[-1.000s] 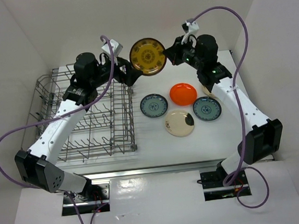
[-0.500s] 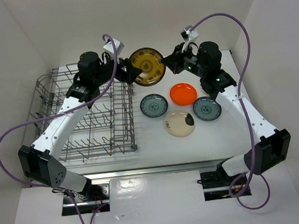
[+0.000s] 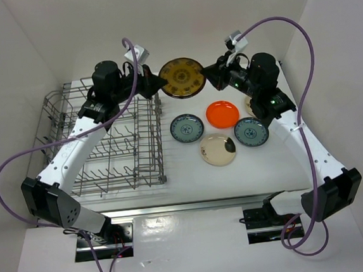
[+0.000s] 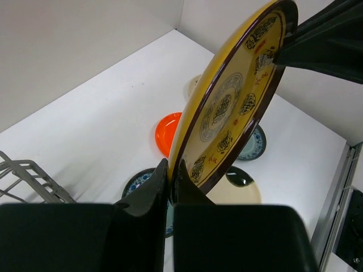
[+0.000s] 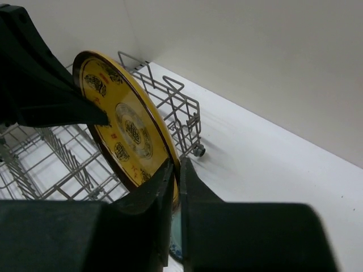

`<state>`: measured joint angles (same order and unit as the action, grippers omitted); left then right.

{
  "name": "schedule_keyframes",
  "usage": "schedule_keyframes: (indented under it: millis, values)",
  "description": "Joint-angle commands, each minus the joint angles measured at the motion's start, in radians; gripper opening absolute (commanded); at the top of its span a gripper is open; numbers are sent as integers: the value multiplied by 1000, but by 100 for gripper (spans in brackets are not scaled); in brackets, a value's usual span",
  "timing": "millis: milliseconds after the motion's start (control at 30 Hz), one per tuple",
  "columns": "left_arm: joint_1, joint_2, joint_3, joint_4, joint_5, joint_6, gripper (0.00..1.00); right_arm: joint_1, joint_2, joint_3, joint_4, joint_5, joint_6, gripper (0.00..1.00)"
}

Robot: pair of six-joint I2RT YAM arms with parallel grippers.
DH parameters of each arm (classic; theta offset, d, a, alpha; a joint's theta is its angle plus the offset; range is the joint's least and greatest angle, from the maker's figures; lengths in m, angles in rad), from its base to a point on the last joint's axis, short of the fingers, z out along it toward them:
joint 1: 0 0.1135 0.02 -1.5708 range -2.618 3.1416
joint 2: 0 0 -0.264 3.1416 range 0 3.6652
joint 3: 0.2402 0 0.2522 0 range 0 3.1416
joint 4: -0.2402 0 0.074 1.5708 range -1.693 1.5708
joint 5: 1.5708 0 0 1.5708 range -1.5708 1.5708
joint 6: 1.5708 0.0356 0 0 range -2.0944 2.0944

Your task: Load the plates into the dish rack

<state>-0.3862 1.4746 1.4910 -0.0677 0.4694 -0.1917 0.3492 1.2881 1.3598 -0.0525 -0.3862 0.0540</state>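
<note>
The dark gold patterned plate point(image 3: 181, 77) hangs on edge in the air between both grippers, beyond the dish rack's right end. My left gripper point(image 3: 159, 82) is shut on its left rim; in the left wrist view the fingers pinch the rim of the gold plate point(image 4: 232, 107). My right gripper point(image 3: 207, 75) stands slightly open round the opposite rim, a thin gap beside the gold plate point(image 5: 127, 130). The grey wire dish rack point(image 3: 106, 149) holds no plates. On the table lie an orange plate point(image 3: 222, 113), two blue-and-white plates point(image 3: 186, 128) point(image 3: 252, 132) and a beige plate point(image 3: 217, 149).
Another beige plate point(image 3: 250, 106) peeks out from under the right arm. White walls close in the table at the back and both sides. The rack's tall wire end point(image 5: 176, 107) rises just below the held plate.
My left gripper has closed from wide open onto the gold plate's rim. The right jaws have eased apart a little. My right gripper shifted slightly to the front.
</note>
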Motion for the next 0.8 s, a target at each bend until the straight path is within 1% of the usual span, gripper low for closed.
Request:
schedule_keyframes:
  millis: [0,33,67,100,167,200,233,300,333,367,400,433,500,533,600,633,700,733,767]
  values:
    - [-2,-39,-23,81,-27,20,0,25,0,7,60,-42,58,16]
    - [-2,-51,-34,82,-44,20,0,25,13,7,60,-33,58,24]
    - [-2,-51,-34,82,-70,20,0,25,13,7,60,-33,58,37]
    - [-2,-62,-34,82,-136,20,0,25,22,7,60,-4,58,67]
    - [-2,-71,-43,69,-216,20,0,25,11,-22,60,32,58,87]
    - [-2,-85,-43,69,-294,20,0,25,11,-33,60,64,58,96]
    - [-2,-94,-54,59,-337,20,0,25,-19,-47,48,158,69,100]
    - [-2,-123,-63,48,-424,32,0,25,-50,-109,48,281,87,100]
    - [-2,-134,-63,48,-516,43,0,25,-67,-137,48,391,87,100]
    - [-2,-154,-78,48,-572,54,0,25,-97,-195,80,432,99,100]
    - [-2,-154,-78,36,-630,54,0,25,-107,-218,94,463,99,100]
    - [7,-154,-61,19,-723,54,0,25,-116,-253,115,492,99,100]
    - [42,-154,-32,-29,-793,37,0,25,-105,-263,126,492,99,100]
    - [90,-154,-2,-90,-849,12,0,25,-76,-272,126,492,99,100]
    - [154,-145,8,-138,-862,-9,0,25,-35,-272,137,492,99,100]
    - [238,-145,8,-155,-835,-34,0,25,14,-272,137,492,99,100]
    - [332,-145,17,-201,-754,-43,0,25,66,-235,137,507,99,100]
    - [401,-145,17,-201,-726,-52,0,25,94,-222,137,518,99,100]
    - [423,-145,8,-201,-742,-52,0,25,144,-193,128,532,99,100]
